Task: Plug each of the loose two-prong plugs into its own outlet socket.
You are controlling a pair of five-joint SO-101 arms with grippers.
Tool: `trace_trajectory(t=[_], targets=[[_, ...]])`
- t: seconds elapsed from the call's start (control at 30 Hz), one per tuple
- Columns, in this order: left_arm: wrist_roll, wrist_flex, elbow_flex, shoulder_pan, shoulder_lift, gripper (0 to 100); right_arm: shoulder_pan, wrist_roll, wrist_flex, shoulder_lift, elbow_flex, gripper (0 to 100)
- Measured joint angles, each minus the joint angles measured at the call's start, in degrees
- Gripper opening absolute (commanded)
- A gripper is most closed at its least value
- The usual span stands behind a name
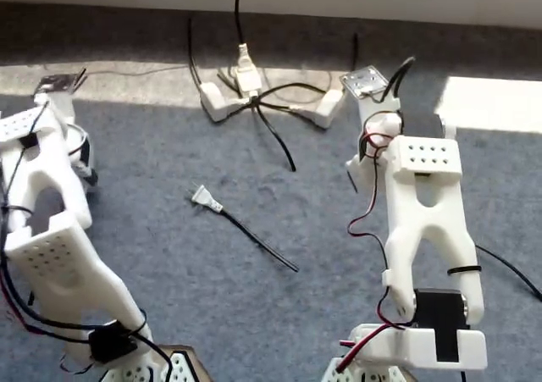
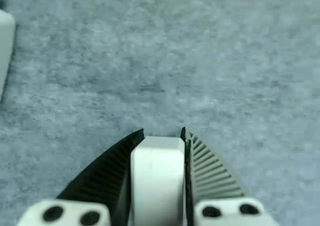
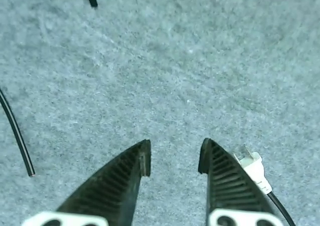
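A loose white two-prong plug lies mid-carpet, its black cable trailing toward the near right. White outlet blocks sit at the far middle, with a white plug and black cords between them. My left gripper is shut on a rounded white piece just above the carpet; I cannot tell whether it is a plug or a socket. My right gripper hangs open over bare carpet. A white plug with a black cord lies just outside one of its fingers.
The left arm stands along the left edge and the right arm at the right. A black cable ends on the carpet off to one side of the right gripper. Grey carpet lies open between the arms.
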Motion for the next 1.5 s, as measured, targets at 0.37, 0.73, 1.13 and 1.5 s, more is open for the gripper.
trace_trajectory(t=[0.37,0.73,1.13,1.5], targets=[[8.3,13.1,-5.0,35.4,-12.3,1,14.2,0.0,-1.3,0.0,0.0,16.7],[12.5,1.2,-0.4,62.2,-3.8,1,32.2,6.4,-7.6,0.0,0.0,16.7],[11.3,9.8,-27.4,61.5,21.9,18,36.7,9.1,-7.9,0.0,0.0,16.7],[8.8,12.0,-36.0,58.2,22.9,18,36.7,9.1,-7.9,0.0,0.0,16.7]])
